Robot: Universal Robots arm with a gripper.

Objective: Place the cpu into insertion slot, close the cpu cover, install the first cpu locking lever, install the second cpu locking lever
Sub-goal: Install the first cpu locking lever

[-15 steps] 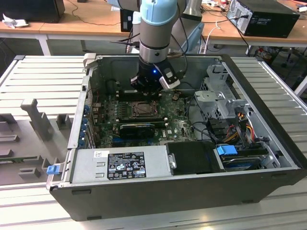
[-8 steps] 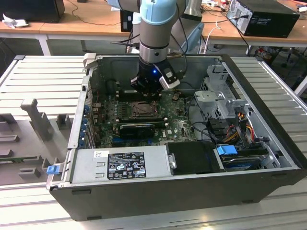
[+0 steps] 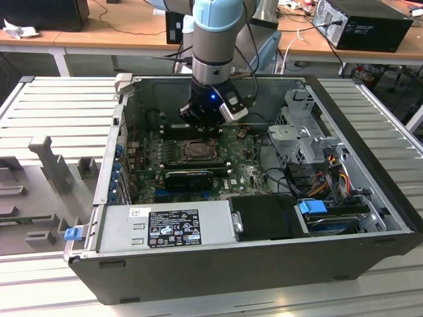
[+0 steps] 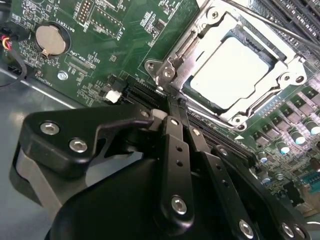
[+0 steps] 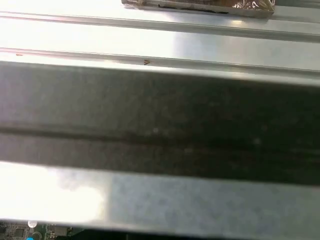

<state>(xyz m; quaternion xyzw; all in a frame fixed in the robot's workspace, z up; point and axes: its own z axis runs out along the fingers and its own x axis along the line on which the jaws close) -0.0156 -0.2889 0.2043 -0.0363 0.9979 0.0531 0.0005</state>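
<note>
Second wrist view: my gripper (image 4: pixel 176 102) sits just short of the socket, fingers (image 4: pixel 175 145) pinched together with nothing between them, tips at the near corner of the cover (image 4: pixel 172 67).
cpu: (image 4: pixel 227 72) already lying flat in the slot, pale face showing through the open middle of the cover, just ahead of my fingertips.
cover: looks folded down over the cpu; can't tell if it's fully seated.
levers: a thin metal rod (image 4: pixel 280 27) runs along the far side of the socket; whether either lever is hooked, no idea from here.
exterior view: gripper (image 3: pixel 201 125) hangs right over the socket (image 3: pixel 198 150) inside the case (image 3: pixel 370 132).
risk: tips are so close to that corner that a skewed push could slip off the metal and scrape the board (image 4: pixel 115 55), or press the cover crooked and load the cpu unevenly.
</note>
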